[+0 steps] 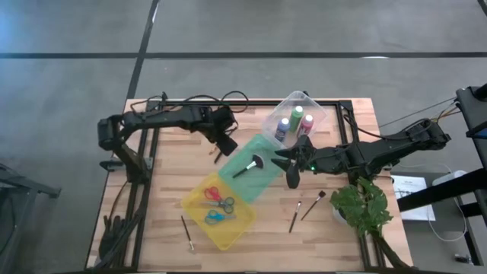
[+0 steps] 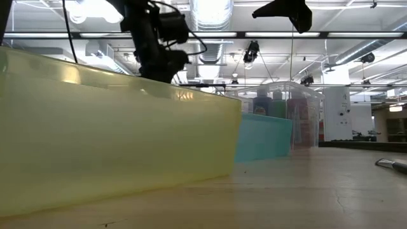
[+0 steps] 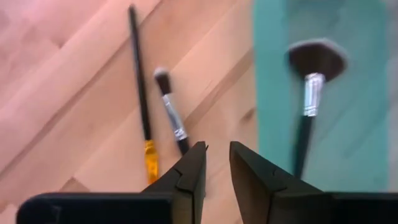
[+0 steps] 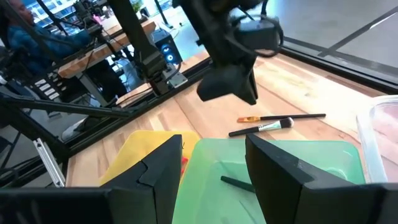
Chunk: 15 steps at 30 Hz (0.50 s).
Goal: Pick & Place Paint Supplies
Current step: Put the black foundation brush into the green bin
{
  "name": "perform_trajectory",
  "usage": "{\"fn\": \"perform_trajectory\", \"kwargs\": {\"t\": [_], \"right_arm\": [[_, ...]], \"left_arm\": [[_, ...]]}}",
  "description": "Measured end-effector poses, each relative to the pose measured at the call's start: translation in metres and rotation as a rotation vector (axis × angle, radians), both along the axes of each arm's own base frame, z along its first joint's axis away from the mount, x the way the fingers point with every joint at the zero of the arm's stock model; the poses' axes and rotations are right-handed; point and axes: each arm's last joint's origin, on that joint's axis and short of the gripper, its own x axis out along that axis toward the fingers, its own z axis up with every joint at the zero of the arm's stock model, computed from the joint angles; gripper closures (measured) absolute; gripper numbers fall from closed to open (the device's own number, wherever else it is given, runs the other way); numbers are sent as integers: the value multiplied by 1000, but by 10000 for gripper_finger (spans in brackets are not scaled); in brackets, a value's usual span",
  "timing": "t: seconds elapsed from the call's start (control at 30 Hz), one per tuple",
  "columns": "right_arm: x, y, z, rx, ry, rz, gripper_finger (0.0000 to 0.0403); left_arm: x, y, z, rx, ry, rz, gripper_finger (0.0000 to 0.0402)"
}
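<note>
Dark jointed arms, trailing black cables

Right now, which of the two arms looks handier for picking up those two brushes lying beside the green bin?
Probably the left. The left gripper hangs right over the two brushes, fingers a little apart. The right gripper is open over the green bin's far edge, away from them.

The centre of the table (image 1: 171, 183) is occupied by three bins set in a diagonal row: the yellow bin (image 1: 199, 216) nearest, the green bin (image 1: 268, 171) in the middle, the clear bin (image 1: 320, 114) farthest. Bare wood is left open at the near left and along the far left edge. The near right corner is blocked by the leafy plant (image 1: 364, 205). Space above the green bin is taken by the right gripper (image 1: 292, 169).
</note>
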Motion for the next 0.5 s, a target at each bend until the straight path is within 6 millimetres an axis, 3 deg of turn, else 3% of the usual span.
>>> {"fn": "perform_trajectory", "kwargs": {"t": [0.33,0.5], "right_arm": [[0,0,0,-1,-1,-5,232],[0,0,0,-4,0,-5,232]], "left_arm": [[-20,-3,-52,-58,52,127,322],[-27,-6,-67,-82,63,177,316]]}}
